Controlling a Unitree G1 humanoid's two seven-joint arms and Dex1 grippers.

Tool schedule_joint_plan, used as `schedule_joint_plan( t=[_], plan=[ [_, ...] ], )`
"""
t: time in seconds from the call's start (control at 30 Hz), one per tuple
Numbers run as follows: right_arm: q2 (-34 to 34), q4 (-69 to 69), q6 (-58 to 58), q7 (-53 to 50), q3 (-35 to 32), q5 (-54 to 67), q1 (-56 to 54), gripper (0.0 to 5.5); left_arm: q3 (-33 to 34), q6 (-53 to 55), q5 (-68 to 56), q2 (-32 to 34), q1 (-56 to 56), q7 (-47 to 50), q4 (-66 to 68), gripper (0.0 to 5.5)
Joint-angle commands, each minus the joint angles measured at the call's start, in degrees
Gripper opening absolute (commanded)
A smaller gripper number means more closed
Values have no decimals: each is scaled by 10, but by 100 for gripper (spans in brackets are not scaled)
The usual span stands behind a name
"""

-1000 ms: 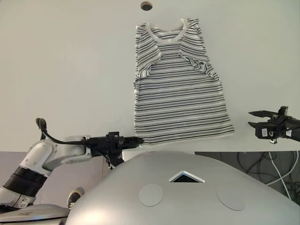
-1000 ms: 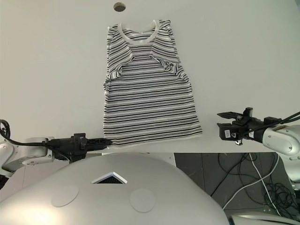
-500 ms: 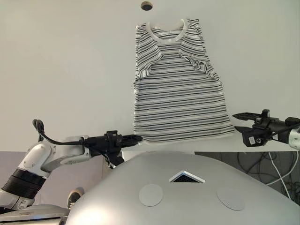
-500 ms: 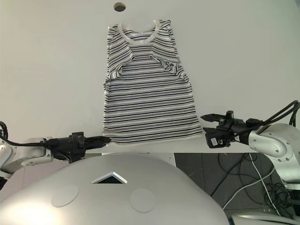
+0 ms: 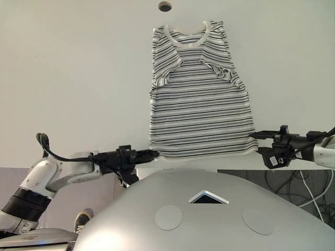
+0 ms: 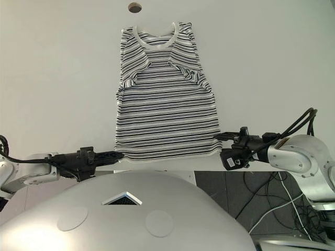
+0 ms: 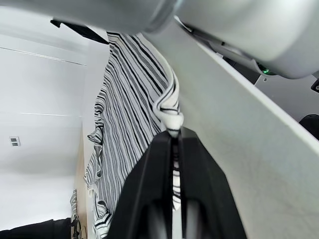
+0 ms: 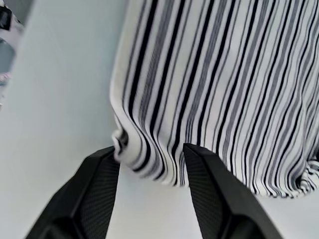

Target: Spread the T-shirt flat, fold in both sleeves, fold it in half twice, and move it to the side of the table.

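Observation:
The black-and-white striped T-shirt (image 5: 199,99) lies on the white table (image 5: 78,78), collar at the far end, both sleeves folded onto its chest. At the near left corner of the hem my left gripper (image 5: 154,155) is shut on the cloth. The left wrist view shows its fingers (image 7: 154,174) pinching a bunched bit of hem (image 7: 169,117). My right gripper (image 5: 255,141) is at the hem's near right corner and stands open. In the right wrist view that corner (image 8: 144,159) sits between its two black fingers (image 8: 94,194).
A small dark round spot (image 5: 164,6) marks the table beyond the collar. The table's front edge (image 5: 235,166) runs just below the hem. Cables (image 5: 298,185) lie on the floor at the right. Bare tabletop stretches to both sides of the shirt.
My right gripper has moved left along the table's front edge, from well clear of the shirt to the hem's right corner. The left gripper has kept its hold and place.

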Motion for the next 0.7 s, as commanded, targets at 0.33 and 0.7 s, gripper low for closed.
schedule_joint_plan(
  t=[0.33, 0.7],
  plan=[
    [-17, 0, 31, 28, 4, 2, 22, 17, -12, 56, 100, 18, 12, -18, 62, 0],
    [10, -38, 40, 17, -20, 85, 23, 0, 6, 67, -105, 48, 9, -83, -7, 0]
  ],
)
